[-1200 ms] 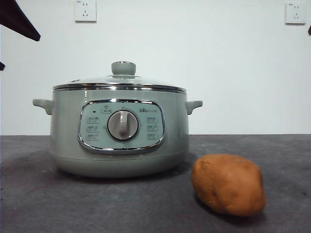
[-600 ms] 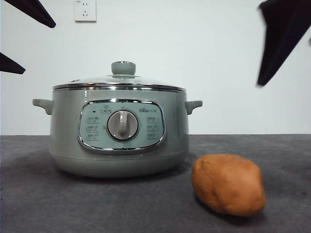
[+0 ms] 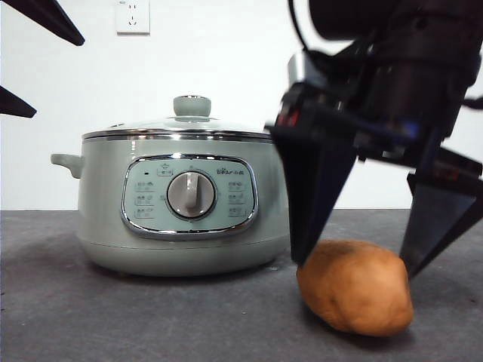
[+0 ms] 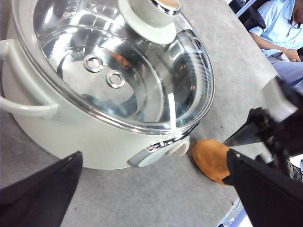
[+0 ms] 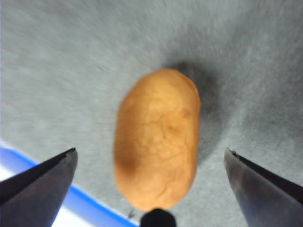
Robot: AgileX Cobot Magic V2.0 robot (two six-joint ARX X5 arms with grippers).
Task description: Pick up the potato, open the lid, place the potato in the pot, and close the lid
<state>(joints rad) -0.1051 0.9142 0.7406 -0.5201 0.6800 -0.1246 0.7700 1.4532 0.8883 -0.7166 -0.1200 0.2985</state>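
The orange-brown potato point(image 3: 355, 288) point(image 5: 158, 142) point(image 4: 210, 160) lies on the grey table, to the right of the pot and nearer the camera. My right gripper point(image 3: 356, 264) point(image 5: 149, 151) hangs open just above it, one jaw on each side, not touching. The pale green pot point(image 3: 185, 204) point(image 4: 71, 137) stands left of centre. Its glass lid point(image 3: 226, 127) point(image 4: 118, 71) sits shut on it, knob point(image 3: 192, 105) upright. My left gripper point(image 3: 56, 75) point(image 4: 154, 156) is open, high at the pot's left side, holding nothing.
Dark grey table point(image 3: 113, 317) runs back to a white wall with a socket point(image 3: 133, 16). A blue strip point(image 5: 94, 203) marks the table's edge close to the potato. A person in a blue shirt point(image 4: 279, 23) sits beyond the table.
The right arm has come down from the upper right and now straddles the potato with open jaws. The left gripper has shifted slightly to the right; the pot, lid and potato have stayed put.
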